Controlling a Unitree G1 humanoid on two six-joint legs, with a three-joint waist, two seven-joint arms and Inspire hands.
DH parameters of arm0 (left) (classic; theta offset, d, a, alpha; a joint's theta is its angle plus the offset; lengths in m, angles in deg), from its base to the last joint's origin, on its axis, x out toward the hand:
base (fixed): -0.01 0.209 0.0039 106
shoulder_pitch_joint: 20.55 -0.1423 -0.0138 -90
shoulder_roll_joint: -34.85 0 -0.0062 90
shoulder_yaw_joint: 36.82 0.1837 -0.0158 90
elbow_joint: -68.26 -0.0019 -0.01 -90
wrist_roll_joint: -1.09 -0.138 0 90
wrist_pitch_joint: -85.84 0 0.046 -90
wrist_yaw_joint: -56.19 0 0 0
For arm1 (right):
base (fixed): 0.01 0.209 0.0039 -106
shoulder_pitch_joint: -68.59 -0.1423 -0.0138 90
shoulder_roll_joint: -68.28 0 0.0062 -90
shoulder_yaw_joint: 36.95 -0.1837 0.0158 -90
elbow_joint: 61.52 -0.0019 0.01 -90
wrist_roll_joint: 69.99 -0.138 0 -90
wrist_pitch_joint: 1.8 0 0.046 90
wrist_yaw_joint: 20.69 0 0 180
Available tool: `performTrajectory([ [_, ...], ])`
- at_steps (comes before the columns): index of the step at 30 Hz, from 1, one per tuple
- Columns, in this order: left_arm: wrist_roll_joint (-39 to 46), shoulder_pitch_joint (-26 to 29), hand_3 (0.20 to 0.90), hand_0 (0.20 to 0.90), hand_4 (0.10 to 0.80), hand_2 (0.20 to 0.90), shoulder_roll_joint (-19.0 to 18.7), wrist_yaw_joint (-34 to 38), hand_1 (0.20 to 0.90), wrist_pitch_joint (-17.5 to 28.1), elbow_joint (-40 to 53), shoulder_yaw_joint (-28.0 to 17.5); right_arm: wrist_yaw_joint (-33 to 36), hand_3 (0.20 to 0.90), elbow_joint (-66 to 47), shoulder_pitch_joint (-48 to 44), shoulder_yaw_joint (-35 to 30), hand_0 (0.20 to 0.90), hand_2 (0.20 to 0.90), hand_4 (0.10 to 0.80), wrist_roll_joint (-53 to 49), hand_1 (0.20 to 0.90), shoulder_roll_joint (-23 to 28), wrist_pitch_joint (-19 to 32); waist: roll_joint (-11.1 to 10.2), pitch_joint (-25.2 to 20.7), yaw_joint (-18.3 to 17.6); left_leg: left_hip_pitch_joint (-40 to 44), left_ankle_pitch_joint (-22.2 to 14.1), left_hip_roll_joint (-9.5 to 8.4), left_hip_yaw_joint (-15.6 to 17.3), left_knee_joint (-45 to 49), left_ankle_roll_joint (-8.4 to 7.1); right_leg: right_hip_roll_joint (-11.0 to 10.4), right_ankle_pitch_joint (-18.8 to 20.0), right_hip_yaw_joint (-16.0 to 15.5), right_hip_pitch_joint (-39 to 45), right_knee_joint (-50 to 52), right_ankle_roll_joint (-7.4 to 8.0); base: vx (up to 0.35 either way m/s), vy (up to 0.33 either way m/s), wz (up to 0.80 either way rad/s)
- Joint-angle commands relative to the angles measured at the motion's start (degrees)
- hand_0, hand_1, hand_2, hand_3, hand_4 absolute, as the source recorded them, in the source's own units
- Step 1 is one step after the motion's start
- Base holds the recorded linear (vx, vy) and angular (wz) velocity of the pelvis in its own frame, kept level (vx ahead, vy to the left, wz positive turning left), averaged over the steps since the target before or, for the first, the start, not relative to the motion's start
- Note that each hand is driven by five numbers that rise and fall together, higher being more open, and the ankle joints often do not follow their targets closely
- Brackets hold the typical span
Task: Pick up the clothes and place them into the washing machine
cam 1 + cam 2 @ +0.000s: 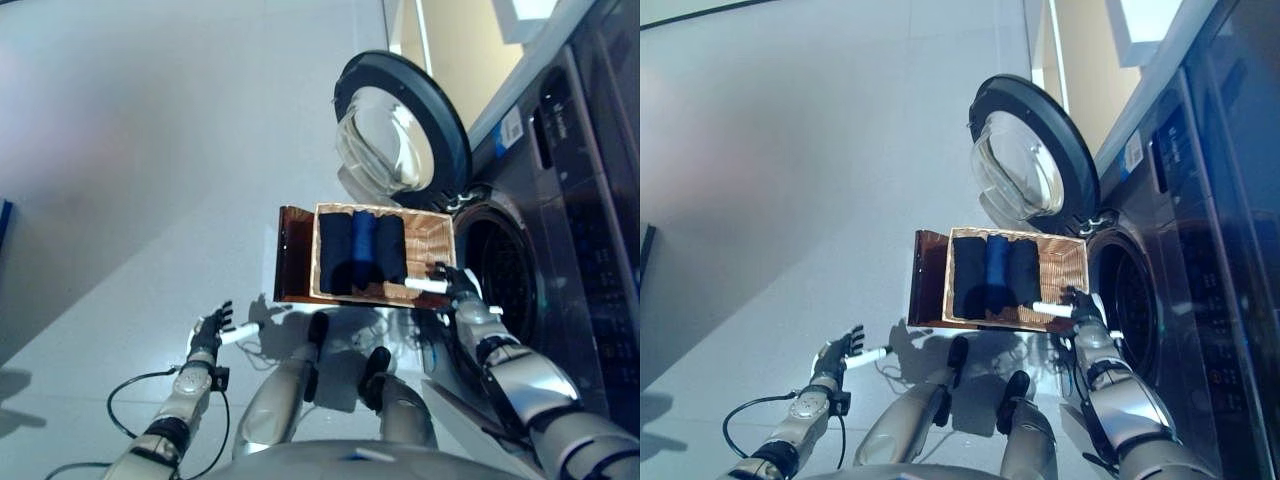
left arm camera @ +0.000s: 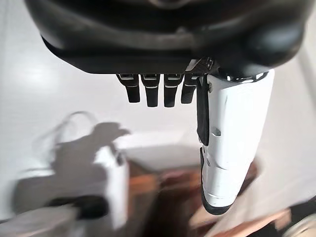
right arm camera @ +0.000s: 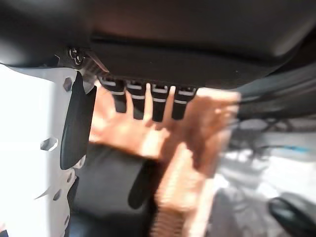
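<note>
A shallow wicker basket (image 1: 432,238) rests on a low dark brown box (image 1: 294,256) in front of the washing machine (image 1: 570,220). Dark and blue folded clothes (image 1: 361,250) lie side by side in it. The machine's round door (image 1: 400,130) stands open and the drum opening (image 1: 500,272) is dark. My right hand (image 1: 457,287) is open at the basket's near right corner, beside the drum, its white-covered thumb along the near rim. In the right wrist view my right hand (image 3: 197,34) is over the wicker rim (image 3: 177,182) and dark clothes (image 3: 108,187). My left hand (image 1: 209,331) is open and empty above the floor, far left of the box.
Pale grey floor (image 1: 150,180) spreads to the left and beyond the box. The open door hangs just behind the basket. The machine's dark front and control panel (image 1: 600,130) fill the right side. The left wrist view shows the left hand (image 2: 173,34) over the floor.
</note>
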Motion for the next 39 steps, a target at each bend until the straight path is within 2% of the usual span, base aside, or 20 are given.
performTrajectory([
  [1,2.7,1.2,0.900,0.900,0.800,0.900,-2.9,3.4,0.900,5.4,8.2,-1.7,4.0,0.900,-0.9,-3.6,1.7,0.900,0.900,0.800,-1.3,0.900,3.1,2.6,-2.0,0.4,0.4,-3.7,-7.5,0.68,-0.1,7.9,-4.56,-2.0,4.4,1.5,2.1,-6.3,4.57,0.000,0.000,0.00],
  [3,2.7,1.9,0.900,0.900,0.800,0.900,-3.7,3.7,0.900,5.8,13.9,-1.9,4.3,0.900,-0.2,-5.2,2.0,0.900,0.900,0.800,-1.3,0.900,3.9,2.6,-2.1,0.7,0.5,-6.7,-8.5,0.27,-0.2,11.2,-4.57,-2.4,3.6,1.6,-0.6,-3.5,4.51,0.000,0.000,0.00],
  [9,3.9,2.8,0.900,0.900,0.800,0.900,-3.5,4.6,0.900,6.7,21.1,-2.8,4.9,0.900,2.0,-9.2,2.7,0.900,0.900,0.800,0.0,0.900,4.4,1.7,-1.8,0.7,1.3,-10.1,-9.8,-0.24,-0.5,13.4,-4.11,-2.8,2.1,2.1,-4.3,-0.1,4.53,0.053,0.027,0.02],
  [10,4.1,2.7,0.900,0.900,0.800,0.900,-3.4,4.7,0.900,6.9,22.2,-3.0,5.1,0.900,2.1,-9.5,2.8,0.900,0.900,0.800,0.1,0.900,4.4,1.7,-1.9,0.6,1.4,-9.8,-11.9,-0.36,-0.5,14.0,-4.13,-2.9,0.3,2.6,-4.1,0.8,4.91,0.122,0.000,-0.04],
  [15,5.7,2.2,0.900,0.900,0.800,0.900,-2.7,5.3,0.900,7.2,26.5,-3.7,5.8,0.900,4.0,-11.3,2.4,0.900,0.900,0.800,0.8,0.900,5.1,1.1,-0.8,1.1,2.4,-10.9,-11.5,-1.28,-1.0,13.5,-3.99,-3.4,-0.1,2.3,-4.9,0.9,4.85,0.035,0.008,0.02],
  [20,5.5,2.6,0.900,0.900,0.800,0.900,-2.7,6.5,0.900,7.5,26.4,-4.1,6.7,0.900,3.8,-11.6,2.5,0.900,0.900,0.800,1.3,0.900,4.9,1.0,0.1,1.7,2.6,-10.8,-11.1,-1.63,-0.9,12.9,-3.77,-3.5,-0.3,2.4,-5.0,0.9,4.83,0.020,0.021,0.01],
  [30,3.6,1.0,0.900,0.900,0.800,0.900,-3.1,9.0,0.900,7.7,27.6,-2.6,11.2,0.900,8.0,-11.6,4.2,0.900,0.900,0.800,10.7,0.900,3.6,-2.5,1.1,0.6,2.9,-11.2,-10.8,-2.53,-1.3,12.3,-3.35,-3.9,0.1,2.7,-5.4,0.7,4.74,0.017,0.015,0.01],
  [39,3.3,1.5,0.900,0.900,0.800,0.900,-3.2,10.4,0.900,8.0,28.3,-2.5,11.2,0.900,7.2,-11.1,3.8,0.900,0.900,0.800,10.5,0.900,4.7,-2.3,1.1,1.5,3.5,-12.2,-10.3,-3.02,-1.9,12.0,-3.25,-4.4,0.2,2.2,-5.7,0.7,5.15,0.002,0.001,0.01],
])
